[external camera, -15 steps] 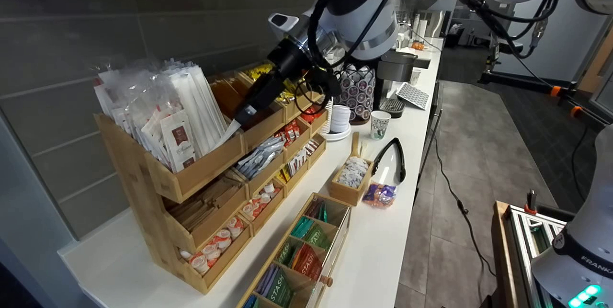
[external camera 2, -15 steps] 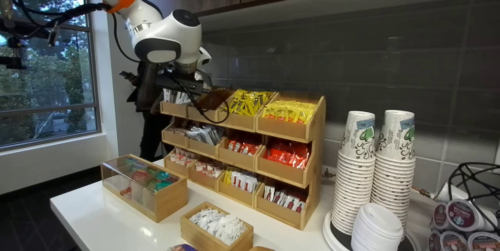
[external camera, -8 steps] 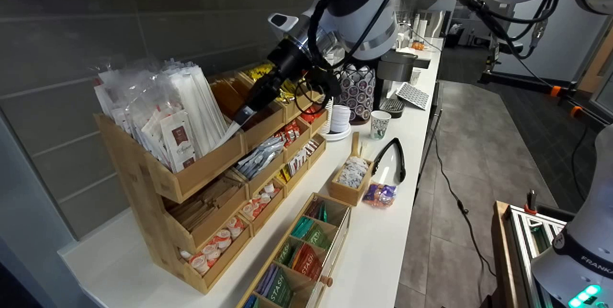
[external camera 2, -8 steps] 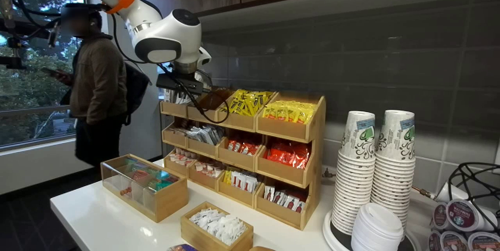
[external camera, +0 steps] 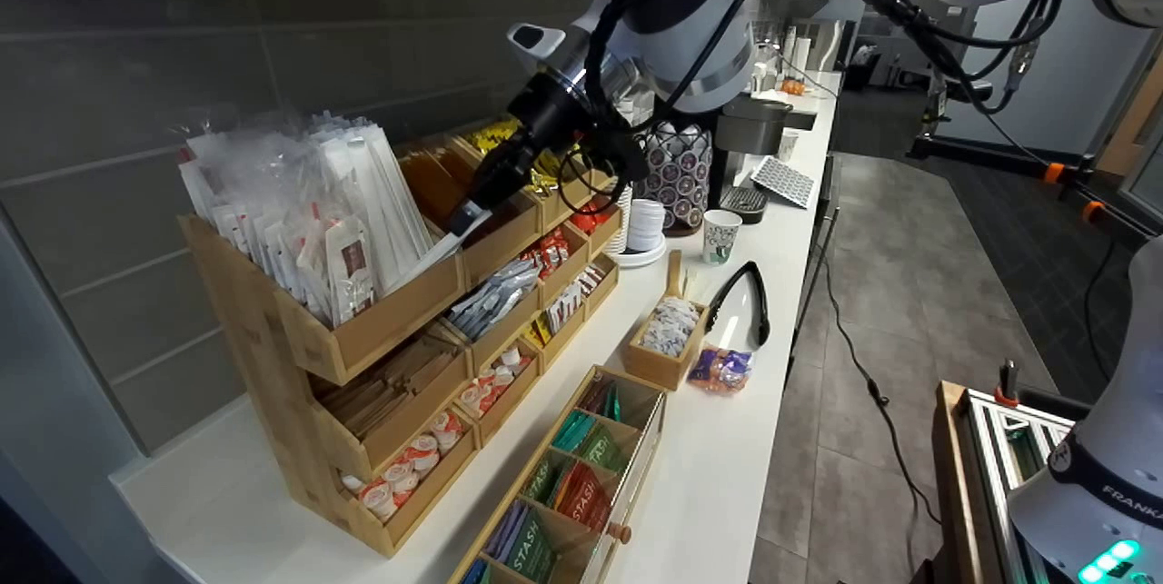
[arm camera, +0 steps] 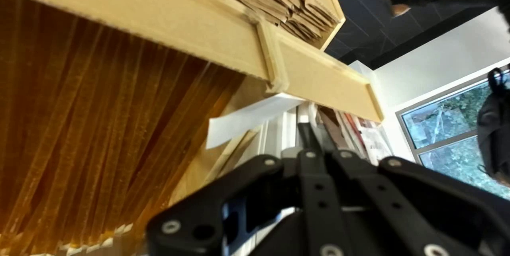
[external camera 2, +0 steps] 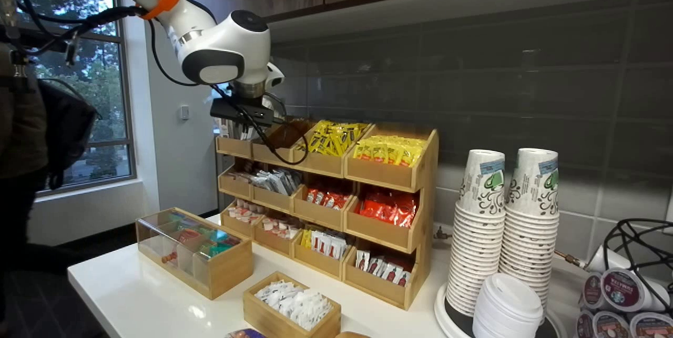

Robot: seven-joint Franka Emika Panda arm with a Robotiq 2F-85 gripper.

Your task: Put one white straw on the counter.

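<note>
STASH on the tea packets point(external camera: 582, 493) in the divided wooden box point(external camera: 574, 531), in an exterior view: red one, dark green one nearest, brighter green one farther. Right side: FRANK, then cut off, on the robot base point(external camera: 1086, 511). Coffee pods point(external camera 2: 624, 290), paper cups point(external camera 2: 481, 185), yellow packets point(external camera 2: 389, 150): print too small.

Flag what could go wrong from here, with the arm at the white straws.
Extra straws: the white straws stand packed together, so the end effector may drag out more than one.
Wrong bin: in the wrist view a white strip, likely a wrapped straw, slants across the divider toward the brown sticks and could slip in among them.
Snag: the black cable loop hangs in front of the wooden rack and might catch on it.
</note>
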